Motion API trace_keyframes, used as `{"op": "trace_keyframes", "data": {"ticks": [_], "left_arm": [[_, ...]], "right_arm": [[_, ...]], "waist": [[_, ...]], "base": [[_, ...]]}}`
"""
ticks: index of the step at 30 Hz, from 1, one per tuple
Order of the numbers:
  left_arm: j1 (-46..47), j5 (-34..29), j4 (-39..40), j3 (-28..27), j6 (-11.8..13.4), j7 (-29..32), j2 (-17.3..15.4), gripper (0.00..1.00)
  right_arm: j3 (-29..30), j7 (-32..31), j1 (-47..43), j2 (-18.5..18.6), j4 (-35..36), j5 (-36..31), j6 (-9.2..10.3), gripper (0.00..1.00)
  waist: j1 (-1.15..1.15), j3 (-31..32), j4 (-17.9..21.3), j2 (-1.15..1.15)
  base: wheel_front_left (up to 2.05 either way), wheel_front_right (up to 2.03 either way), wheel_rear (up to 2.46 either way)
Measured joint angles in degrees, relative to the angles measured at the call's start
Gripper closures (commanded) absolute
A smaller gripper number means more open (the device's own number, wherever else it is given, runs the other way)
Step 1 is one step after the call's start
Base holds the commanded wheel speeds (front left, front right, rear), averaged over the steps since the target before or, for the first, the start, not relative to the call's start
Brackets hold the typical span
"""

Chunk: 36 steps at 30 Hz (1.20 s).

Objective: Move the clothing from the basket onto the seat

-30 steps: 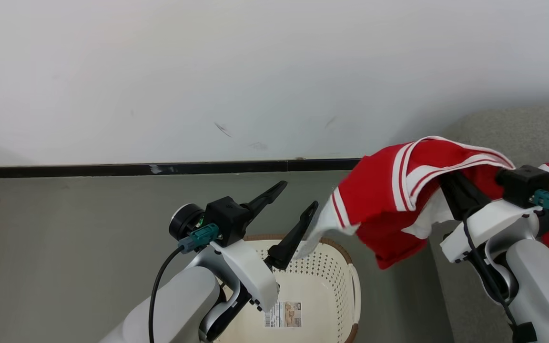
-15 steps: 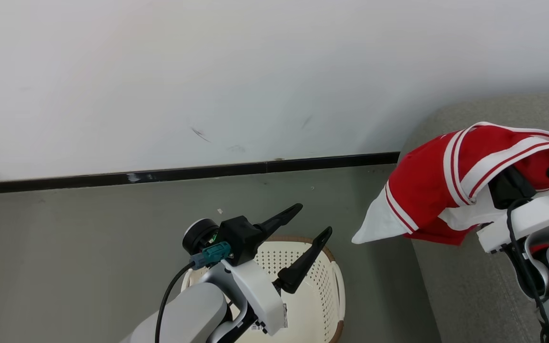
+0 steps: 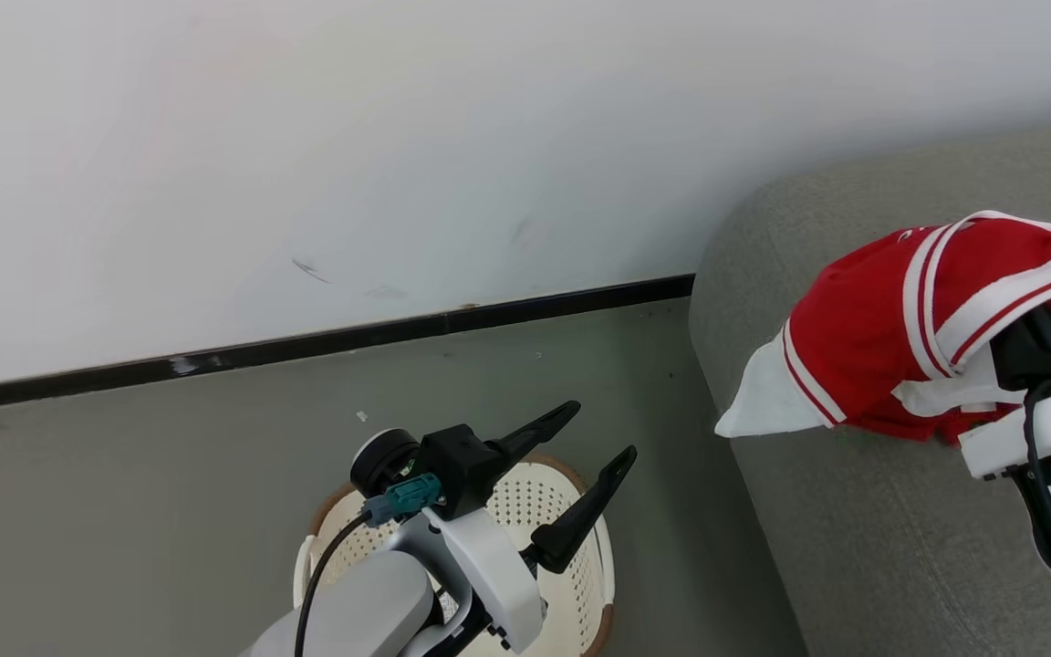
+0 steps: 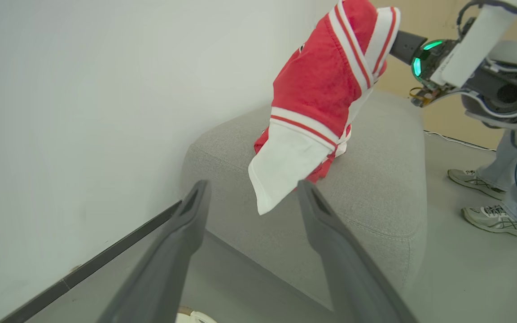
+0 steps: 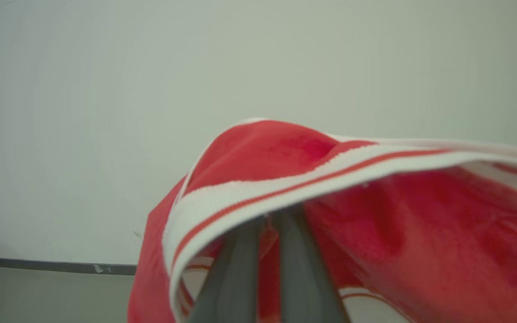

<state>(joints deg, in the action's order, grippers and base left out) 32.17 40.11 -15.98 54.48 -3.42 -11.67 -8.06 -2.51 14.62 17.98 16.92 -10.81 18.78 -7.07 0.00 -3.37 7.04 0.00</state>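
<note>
The clothing [image 3: 863, 365] is a red garment with white bands, thin red stripes inside them and a plain white panel hanging off its low corner. In the head view it sits at about 3 o'clock, draped over my right gripper [image 5: 271, 224] above the grey seat [image 3: 854, 547]. The white panel points toward 9 o'clock, just past the cushion's rounded edge.

My right gripper is clenched on the clothing. In my right wrist view the two fingers stand pressed close together, and the striped band arches over their tips from 9 to 3 o'clock.

My left gripper [image 3: 598, 433] is spread wide and grasps nothing. It hangs above the cream basket [image 3: 512, 497], which stands on the floor [image 3: 170, 474] at 6 o'clock of the head view.

My left wrist view looks between those spread fingers and gives the side of the seat. There the garment hangs from 1 o'clock down to the centre, and its lowest red folds reach the cushion top. I cannot tell whether they rest on it. At 4 o'clock that view also shows a person's shoes [image 4: 487, 217] on the floor beyond the seat.
</note>
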Motion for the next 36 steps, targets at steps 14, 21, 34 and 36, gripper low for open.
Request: {"op": "trace_keyframes", "data": {"ticks": [14, 21, 34, 36], "left_arm": [[0.0, -0.4, 0.0, -0.1, -0.3, -0.1, -0.6, 0.00], [0.0, -0.4, 0.0, -0.4, -0.3, -0.5, -1.0, 0.00], [0.0, -0.5, 0.4, -1.3, 0.5, -0.6, -1.9, 0.00], [0.0, -0.6, 0.5, -1.4, 0.7, -0.6, -2.1, 0.00]], "right_arm": [[4.0, 0.0, -4.0, -0.7, 4.9, -1.2, 0.00, 1.00], [4.4, 0.0, -4.7, -1.0, 6.6, -1.2, 0.00, 1.00], [3.9, 0.0, -4.6, -1.0, 8.1, -1.2, 0.00, 1.00], [4.0, 0.0, -4.3, -0.6, 8.6, -1.2, 0.00, 1.00]], "waist": [[0.00, -0.7, 6.3, 0.00], [0.00, -0.9, 8.7, 0.00], [0.00, -1.8, 12.4, 0.00], [0.00, -2.0, 12.6, 0.00]], "base": [[0.00, 0.00, 0.00], [0.00, 0.00, 0.00], [0.00, 0.00, 0.00], [0.00, 0.00, 0.00]]}}
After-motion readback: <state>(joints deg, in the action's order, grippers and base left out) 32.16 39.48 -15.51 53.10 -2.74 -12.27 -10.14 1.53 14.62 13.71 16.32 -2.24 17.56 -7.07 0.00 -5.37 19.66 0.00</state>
